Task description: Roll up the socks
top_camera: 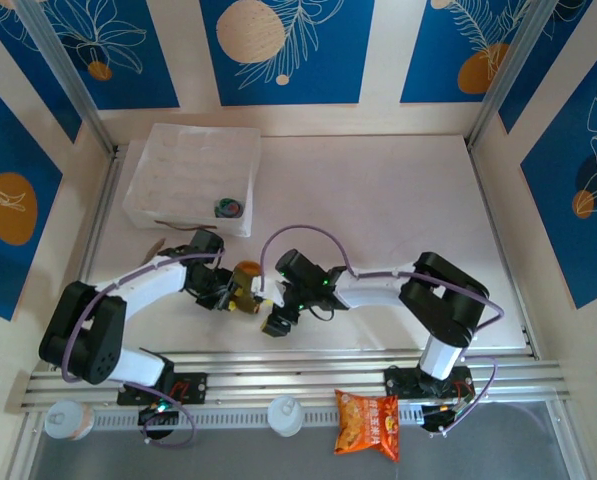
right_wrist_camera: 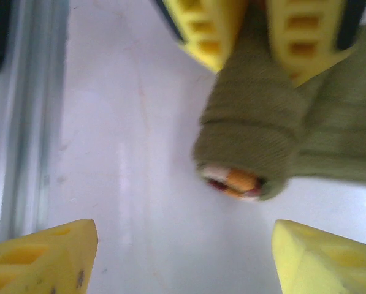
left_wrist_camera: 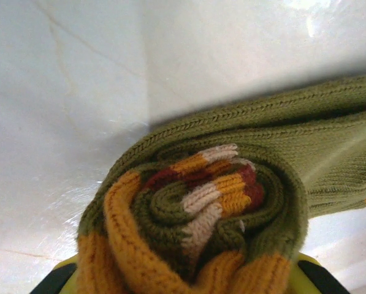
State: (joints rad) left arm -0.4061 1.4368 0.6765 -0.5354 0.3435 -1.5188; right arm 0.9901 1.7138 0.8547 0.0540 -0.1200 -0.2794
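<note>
Top external shows me both arms folded inward over the near part of the table point(top_camera: 398, 200), their wrists almost meeting. The left gripper point(top_camera: 230, 294) is clenched on the olive-brown sock point(top_camera: 246, 287), which is wound into a tight roll and held between the two wrists, close to the near edge.

From the left wrist camera I look straight at the end of that roll. It is a spiral of olive knit with orange, cream and dark red bands wound inside. An unrolled length of olive fabric runs off to the right. The yellow fingertips point(left_wrist_camera: 63, 277) peek out at the bottom corners, one on each side of the roll and pressed against it.

The right gripper point(right_wrist_camera: 183, 257) is released. Its own wrist camera shows me its two yellow pads spread wide at the bottom corners, with bare table between them and nothing touching them. Ahead of it, the left arm's yellow fingers point(right_wrist_camera: 210, 33) pinch the roll from both sides, its striped core facing the lens. An aluminium rail point(right_wrist_camera: 23, 110) runs down the left of that view.

At the far left of the table stands a white tray point(top_camera: 178, 160). A small dark bundle point(top_camera: 227, 207) lies at its near right corner, too small for me to make out what it is. An orange snack packet point(top_camera: 368, 423) lies in front of the rail, beside the right arm's base.
</note>
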